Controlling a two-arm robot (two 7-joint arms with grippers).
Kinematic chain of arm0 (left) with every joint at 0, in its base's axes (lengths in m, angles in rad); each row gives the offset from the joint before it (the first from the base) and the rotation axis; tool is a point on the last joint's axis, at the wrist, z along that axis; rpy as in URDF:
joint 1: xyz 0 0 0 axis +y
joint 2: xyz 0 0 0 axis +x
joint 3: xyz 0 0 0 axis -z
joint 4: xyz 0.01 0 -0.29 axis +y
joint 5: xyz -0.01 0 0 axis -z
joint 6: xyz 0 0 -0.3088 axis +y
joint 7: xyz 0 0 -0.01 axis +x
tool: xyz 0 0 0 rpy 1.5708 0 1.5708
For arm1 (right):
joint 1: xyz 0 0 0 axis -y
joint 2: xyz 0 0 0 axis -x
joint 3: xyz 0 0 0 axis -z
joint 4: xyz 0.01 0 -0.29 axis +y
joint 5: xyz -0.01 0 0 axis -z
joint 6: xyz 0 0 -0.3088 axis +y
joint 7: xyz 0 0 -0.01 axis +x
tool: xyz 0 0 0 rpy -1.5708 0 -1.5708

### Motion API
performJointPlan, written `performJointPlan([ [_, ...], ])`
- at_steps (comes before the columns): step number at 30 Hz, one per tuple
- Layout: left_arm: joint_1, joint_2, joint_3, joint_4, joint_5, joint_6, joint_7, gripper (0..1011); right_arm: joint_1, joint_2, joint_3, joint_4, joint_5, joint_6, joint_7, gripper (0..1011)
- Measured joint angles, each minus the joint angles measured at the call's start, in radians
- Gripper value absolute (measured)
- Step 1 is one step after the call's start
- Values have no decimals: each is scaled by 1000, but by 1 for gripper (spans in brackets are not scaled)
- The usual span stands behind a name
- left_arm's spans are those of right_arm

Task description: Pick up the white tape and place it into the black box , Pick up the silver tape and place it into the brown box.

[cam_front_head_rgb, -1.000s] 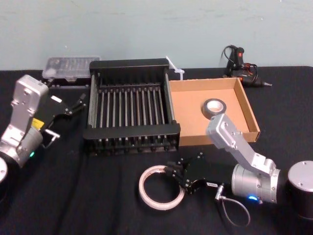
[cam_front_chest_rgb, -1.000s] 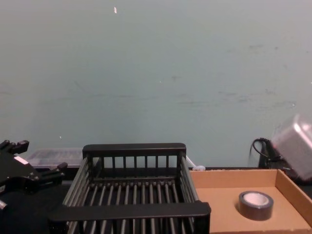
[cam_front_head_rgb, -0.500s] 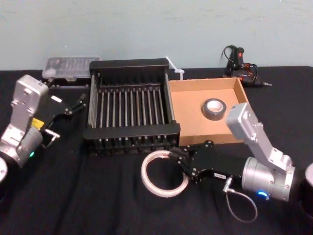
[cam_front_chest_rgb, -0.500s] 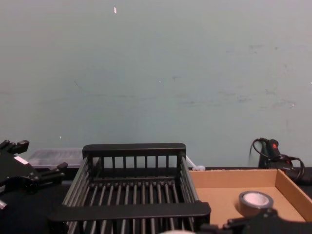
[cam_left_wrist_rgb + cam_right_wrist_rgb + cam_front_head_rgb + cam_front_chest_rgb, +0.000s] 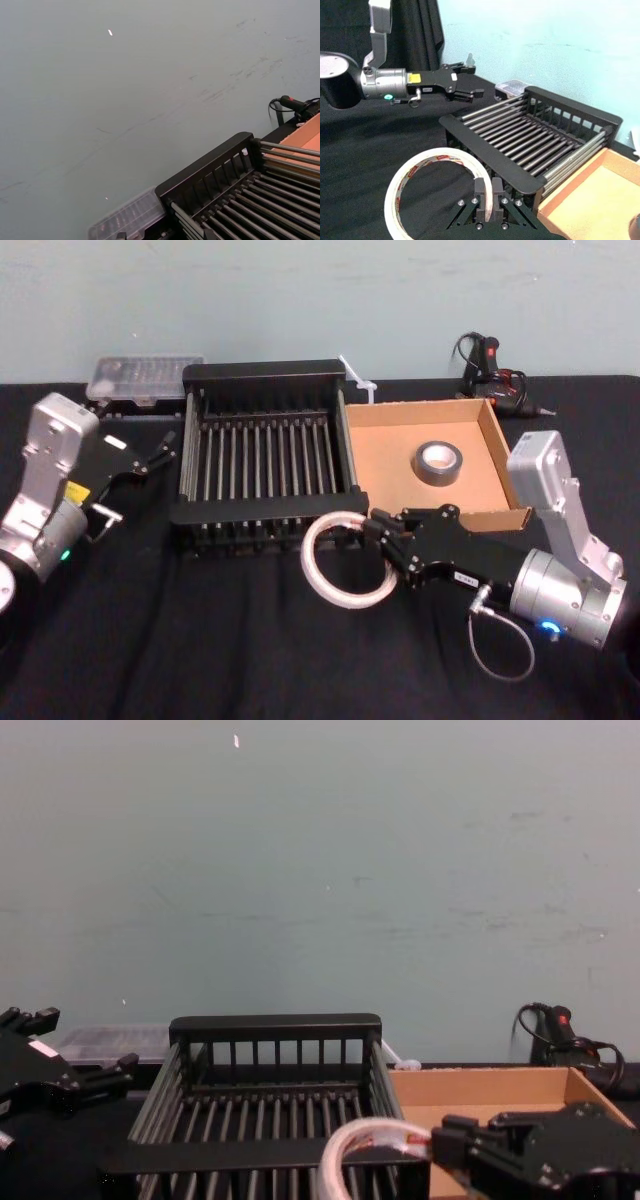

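The white tape hangs tilted off the table, just in front of the black box's near rim. My right gripper is shut on the ring's right side. The right wrist view shows the fingers clamping the white tape, whose core carries red print. In the chest view the white tape rises to the level of the black box rim. The silver tape lies flat in the brown box. My left gripper is parked open, left of the black box.
A clear plastic case sits behind the black box at the back left. A white zip tie lies behind the boxes. A black tool with cables lies at the back right. Black cloth covers the table.
My right gripper has lifted the white tape off the cloth and carried it up and forward to the black box's near rim. The left arm has not moved.
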Motion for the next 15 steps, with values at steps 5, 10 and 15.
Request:
performJointPlan([
  [5, 0, 0, 0, 0, 0, 0, 0, 1001, -8, -8, 16, 0, 9, -14, -14, 92],
  [10, 0, 0, 0, 0, 0, 0, 0, 1001, -11, -13, 27, 0, 14, -17, -24, 92],
  [15, 0, 0, 0, 0, 0, 0, 0, 1001, -10, -17, 33, 1, 17, -15, -29, 92],
])
